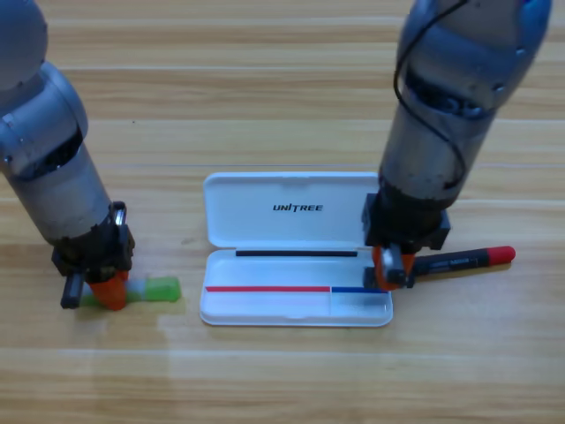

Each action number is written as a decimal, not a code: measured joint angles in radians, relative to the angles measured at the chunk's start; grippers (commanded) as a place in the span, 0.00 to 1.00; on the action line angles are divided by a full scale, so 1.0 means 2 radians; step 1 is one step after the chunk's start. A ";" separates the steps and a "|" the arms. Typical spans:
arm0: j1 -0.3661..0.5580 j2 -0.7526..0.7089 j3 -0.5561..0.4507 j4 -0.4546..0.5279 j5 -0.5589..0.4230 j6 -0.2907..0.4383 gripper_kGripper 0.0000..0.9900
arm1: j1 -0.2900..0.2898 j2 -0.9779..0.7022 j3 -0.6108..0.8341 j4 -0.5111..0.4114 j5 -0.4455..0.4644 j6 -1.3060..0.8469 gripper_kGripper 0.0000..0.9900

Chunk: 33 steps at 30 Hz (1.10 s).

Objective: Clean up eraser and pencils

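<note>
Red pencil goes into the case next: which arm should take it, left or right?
Right. The right gripper is already holding up the red pencil at the white case's right edge. The left gripper is across the table, down on the green-ended pencil.

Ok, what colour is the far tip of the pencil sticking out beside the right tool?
Red, seen in the high view: the pencil has a dark body ending in a red tip.

White case (291, 221), lid open and lying flat toward the far side, "UNITREE" printed inside the lid, shallow tray nearest the viewer, resting mid-way across a light wooden tabletop (265, 380) of lengthwise-grained planks.
</note>
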 measured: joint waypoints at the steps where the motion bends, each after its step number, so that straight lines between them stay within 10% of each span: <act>1: 0.000 -0.002 0.002 -0.004 0.003 0.000 0.00 | 0.000 0.007 -0.006 0.000 0.000 -0.001 0.00; 16: -0.016 -0.038 -0.050 0.062 0.039 0.002 0.00 | 0.001 0.060 -0.051 0.000 0.000 -0.002 0.02; 25: -0.056 -0.047 -0.112 0.123 0.041 -0.016 0.00 | 0.001 0.060 -0.051 0.001 0.000 -0.002 0.77; 33: -0.073 -0.047 -0.139 0.147 0.041 -0.024 0.00 | 0.001 0.056 -0.049 0.017 -0.006 -0.002 0.87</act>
